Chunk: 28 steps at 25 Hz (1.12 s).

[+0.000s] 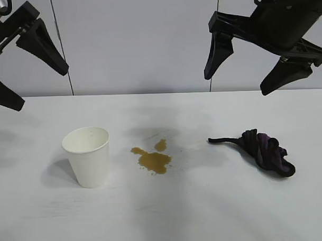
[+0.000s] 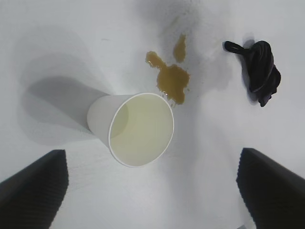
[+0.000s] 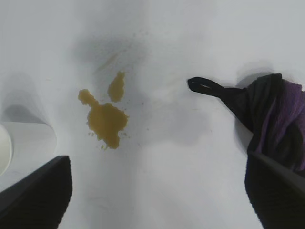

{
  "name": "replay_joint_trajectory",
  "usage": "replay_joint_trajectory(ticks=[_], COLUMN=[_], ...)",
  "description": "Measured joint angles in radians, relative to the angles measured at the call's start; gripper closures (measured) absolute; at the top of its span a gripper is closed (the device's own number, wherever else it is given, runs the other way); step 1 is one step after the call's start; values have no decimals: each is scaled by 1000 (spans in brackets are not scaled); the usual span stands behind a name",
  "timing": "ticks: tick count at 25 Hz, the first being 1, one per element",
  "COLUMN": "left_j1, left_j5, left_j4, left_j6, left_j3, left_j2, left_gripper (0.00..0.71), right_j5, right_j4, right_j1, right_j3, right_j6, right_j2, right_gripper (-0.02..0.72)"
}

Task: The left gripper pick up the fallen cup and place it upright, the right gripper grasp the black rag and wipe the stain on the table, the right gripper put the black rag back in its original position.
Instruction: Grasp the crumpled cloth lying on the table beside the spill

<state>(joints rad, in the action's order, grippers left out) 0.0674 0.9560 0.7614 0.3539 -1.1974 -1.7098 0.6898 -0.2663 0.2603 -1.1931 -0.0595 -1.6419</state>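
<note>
Nearest me, lower left, the white paper cup point(image 1: 87, 156) stands upright on the surface point(image 1: 206, 214), stain point(image 1: 152, 159) beside it, black rag point(image 1: 262, 151) right. Both left gripper point(image 1: 13, 67) and right gripper point(image 1: 244, 75) hang spread wide above, fingers empty.
</note>
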Motion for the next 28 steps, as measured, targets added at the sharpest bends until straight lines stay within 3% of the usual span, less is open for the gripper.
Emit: replay_joint_trajectory(ticks=[5, 8, 10, 16, 21, 28], left_j1=[0, 0, 0, 0, 0, 0], left_j5=[-1, -3, -4, -6, -6, -6], left_j4=[10, 32, 41, 45, 45, 45], left_j6=[0, 0, 0, 0, 0, 0], left_j3=[0, 0, 0, 0, 0, 0], left_j2=[0, 0, 0, 0, 0, 0], left_gripper=[17, 17, 17, 17, 17, 17], right_j5=[29, 64, 88, 101, 40, 20], right_j4=[6, 39, 78, 319, 345, 446], right_j1=[0, 0, 0, 0, 0, -2], right_j3=[0, 0, 0, 0, 0, 0], right_j6=[60, 117, 110, -116, -183, -293], right_j2=[0, -1, -13, -94, -201, -272], right_gripper=[21, 21, 26, 66, 101, 131])
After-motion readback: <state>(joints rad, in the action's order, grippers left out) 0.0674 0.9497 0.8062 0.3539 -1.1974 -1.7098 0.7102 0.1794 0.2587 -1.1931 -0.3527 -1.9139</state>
